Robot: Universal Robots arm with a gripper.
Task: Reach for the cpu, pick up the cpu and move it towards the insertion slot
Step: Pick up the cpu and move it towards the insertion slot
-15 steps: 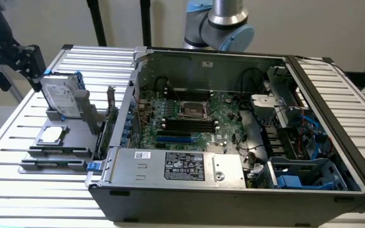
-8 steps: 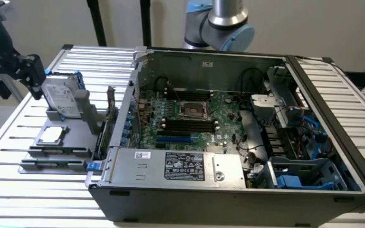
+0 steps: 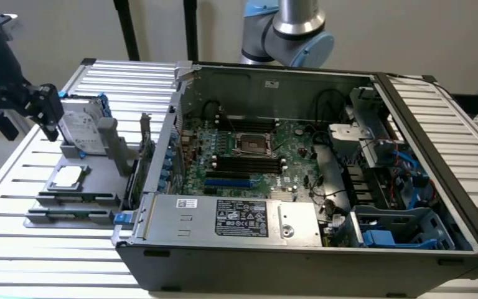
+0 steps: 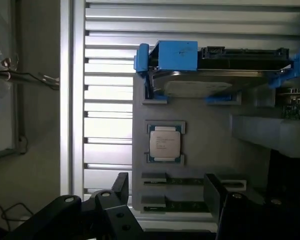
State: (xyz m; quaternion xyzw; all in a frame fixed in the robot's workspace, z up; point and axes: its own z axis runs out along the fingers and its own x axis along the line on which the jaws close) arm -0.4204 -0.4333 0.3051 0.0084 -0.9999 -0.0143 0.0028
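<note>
The cpu (image 3: 69, 176) (image 4: 164, 142) is a small square chip with a silvery top, lying flat in a recess of the grey holder tray (image 3: 65, 215) on the exterior view's left. My gripper (image 3: 30, 124) (image 4: 167, 190) hangs above the tray's far end, beside the upright hard drive, apart from the cpu. Its two black fingers (image 4: 121, 182) stand open with nothing between them. The insertion slot (image 3: 251, 143), a shiny framed square socket with a dark centre, sits on the green board inside the open computer case.
An upright silver hard drive (image 3: 81, 128) (image 4: 210, 85) in a blue bracket stands on the tray just beyond the cpu. Memory sticks (image 4: 190, 180) lie in the tray's near grooves. The case wall (image 3: 168, 134) rises between tray and socket. A slatted metal table (image 3: 23, 168) lies beneath.
</note>
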